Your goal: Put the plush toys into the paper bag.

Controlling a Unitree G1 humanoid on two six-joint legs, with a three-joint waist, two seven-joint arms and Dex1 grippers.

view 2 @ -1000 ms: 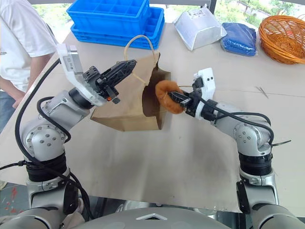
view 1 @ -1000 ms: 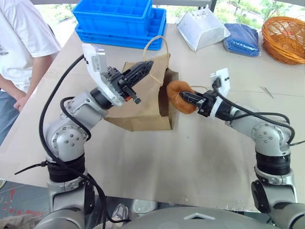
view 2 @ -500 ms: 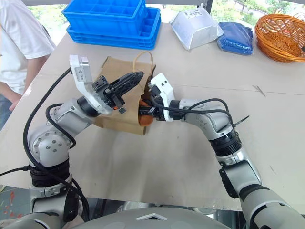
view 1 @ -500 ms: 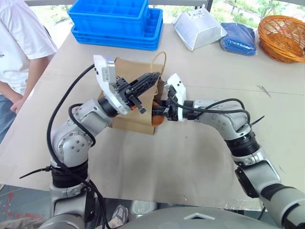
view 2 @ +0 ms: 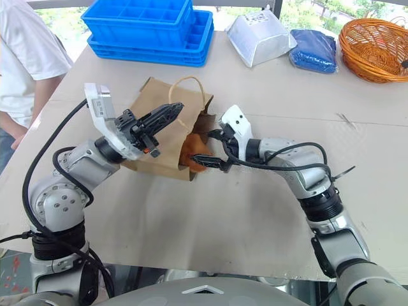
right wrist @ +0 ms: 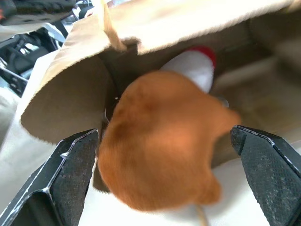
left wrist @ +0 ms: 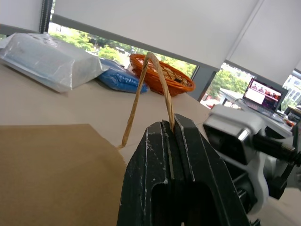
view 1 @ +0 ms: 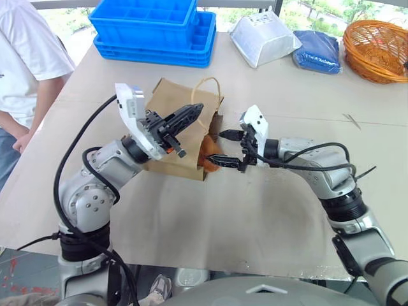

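Note:
The brown paper bag (view 1: 178, 111) lies on its side on the table, mouth toward my right arm. My left gripper (view 1: 194, 109) is shut on one tan cord handle (left wrist: 155, 75) and holds the upper edge of the mouth up. The brown furry plush toy (view 1: 207, 156) sits in the mouth of the bag, partly sticking out. Behind it, deeper inside, lies the white chicken plush toy (right wrist: 193, 66) with its red comb. My right gripper (view 1: 223, 150) is open just outside the mouth, one finger on each side of the brown toy and apart from it.
Stacked blue crates (view 1: 156, 29) stand at the table's far side, beside a silvery-white package (view 1: 264, 38), a blue bag (view 1: 319, 51) and a wicker basket (view 1: 376, 41). A person in a white shirt (view 1: 25, 64) stands at the left edge. Bare tabletop (view 1: 255, 210) lies in front.
My right gripper carried the brown toy into the bag's mouth, opened and let it go, then drew back a little. The left gripper kept its hold on the handle.

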